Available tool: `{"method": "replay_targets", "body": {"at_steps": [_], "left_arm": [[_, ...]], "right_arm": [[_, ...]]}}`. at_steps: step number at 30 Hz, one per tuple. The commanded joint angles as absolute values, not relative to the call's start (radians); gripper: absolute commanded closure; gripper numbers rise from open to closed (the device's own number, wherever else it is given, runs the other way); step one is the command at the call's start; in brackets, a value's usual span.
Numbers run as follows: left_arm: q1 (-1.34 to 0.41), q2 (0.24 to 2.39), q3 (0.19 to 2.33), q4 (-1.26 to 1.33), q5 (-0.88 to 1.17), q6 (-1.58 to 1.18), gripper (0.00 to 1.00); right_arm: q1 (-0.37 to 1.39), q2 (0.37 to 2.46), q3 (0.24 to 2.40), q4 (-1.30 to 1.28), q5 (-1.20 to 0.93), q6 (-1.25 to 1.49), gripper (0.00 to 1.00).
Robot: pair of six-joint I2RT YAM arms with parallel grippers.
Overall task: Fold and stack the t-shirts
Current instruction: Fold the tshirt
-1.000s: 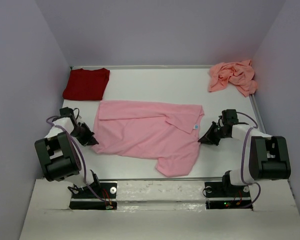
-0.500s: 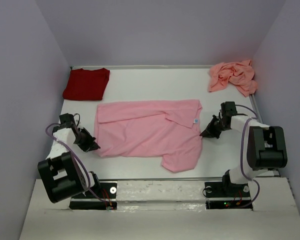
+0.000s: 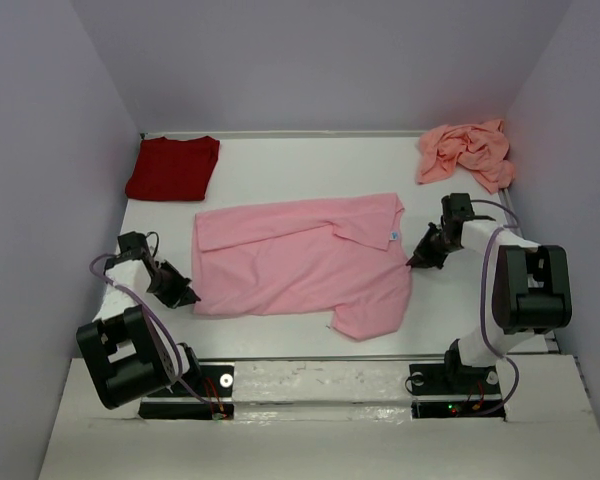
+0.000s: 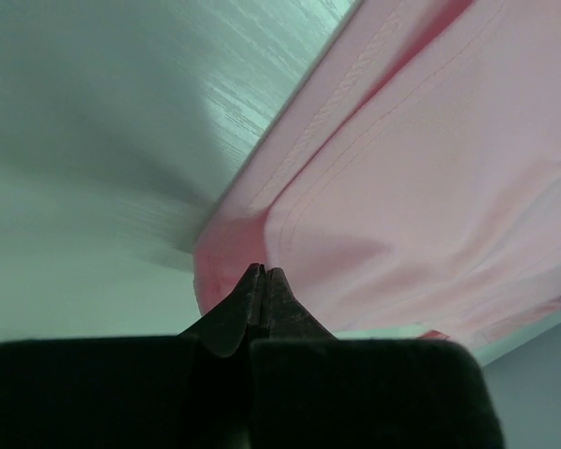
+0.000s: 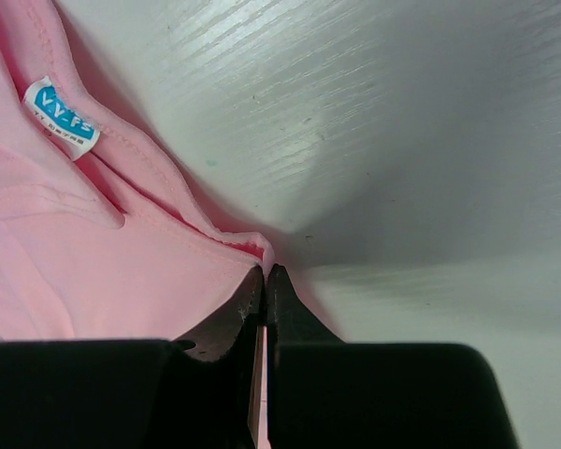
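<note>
At the far left corner of the white table (image 3: 310,165) the dark red t-shirt (image 3: 173,168) lies folded into a flat rectangle, apart from the other cloth. Nearer than it, the left tool (image 3: 188,296) sits low at the table surface. Its jaws are pressed together on the near left corner of the light pink t-shirt (image 3: 300,260). The left wrist view shows the hem bunched up right at the black tips.

That shirt is spread across the middle of the table, mostly flat. A long fold line runs across its upper part, and a flap of cloth reaches toward the near edge on its right half. A small white neck label (image 3: 391,238) with blue print lies close to the shirt's right edge.

Just beside the label, the right tool (image 3: 413,262) is clamped narrow on that right edge. The right wrist view shows a thin strip of pink cloth caught between the two fingers, with the seam puckering toward them.

In the far right corner, well apart from the spread shirt, the salmon-pink t-shirt (image 3: 467,152) lies in a crumpled heap near the right wall.
</note>
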State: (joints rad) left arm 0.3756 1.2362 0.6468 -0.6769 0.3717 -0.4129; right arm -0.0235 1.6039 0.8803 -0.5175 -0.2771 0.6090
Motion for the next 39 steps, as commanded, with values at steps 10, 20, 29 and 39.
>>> {"method": "replay_targets", "body": {"at_steps": [10,20,29,39], "left_arm": [[0.459,1.235,0.684,-0.712,0.316,-0.391,1.00],[0.462,1.252,0.629,-0.667,0.445,-0.387,1.00],[0.462,1.290,0.676,-0.629,0.503,-0.336,0.43],[0.462,1.327,0.703,-0.552,0.557,-0.325,0.28]], "right_arm": [[-0.014,1.628,0.974,-0.564,-0.149,0.569,1.00],[-0.014,1.667,1.009,-0.571,-0.155,0.563,1.00],[-0.014,1.681,1.017,-0.569,-0.184,0.558,1.00],[-0.014,1.697,1.038,-0.569,-0.210,0.558,1.00]]}}
